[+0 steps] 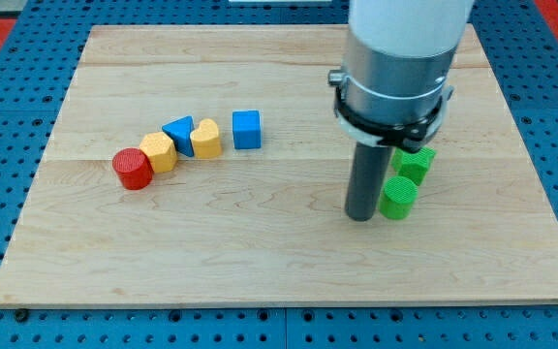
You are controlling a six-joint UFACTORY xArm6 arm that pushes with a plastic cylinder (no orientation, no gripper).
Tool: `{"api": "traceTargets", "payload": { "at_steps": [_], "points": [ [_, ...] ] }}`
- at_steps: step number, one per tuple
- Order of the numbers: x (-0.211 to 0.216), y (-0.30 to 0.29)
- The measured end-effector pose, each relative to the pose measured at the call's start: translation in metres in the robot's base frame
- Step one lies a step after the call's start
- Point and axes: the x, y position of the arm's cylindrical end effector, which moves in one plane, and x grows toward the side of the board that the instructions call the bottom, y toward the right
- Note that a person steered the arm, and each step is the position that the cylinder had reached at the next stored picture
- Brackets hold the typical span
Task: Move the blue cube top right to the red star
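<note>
Blue cube sitting left of centre on the wooden board, at the right end of a curved row. Just beside it a yellow heart-shaped block, then a blue triangular block, a yellow hexagonal block, and a red cylinder at the view's left end. Well apart to the view's right, my tip planted just beside a green cylinder, second green block behind. No jaws on this rod, nothing held. Red star nowhere visible.
</note>
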Motion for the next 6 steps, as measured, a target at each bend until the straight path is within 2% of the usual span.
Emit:
{"api": "traceTargets", "payload": {
  "at_steps": [1, 2, 3, 4, 5, 6],
  "points": [
    [-0.006, 0.031],
    [0.006, 0.008],
    [0.013, -0.062],
    [-0.013, -0.100],
    [-0.064, -0.157],
    [-0.115, -0.179]
  ]
}}
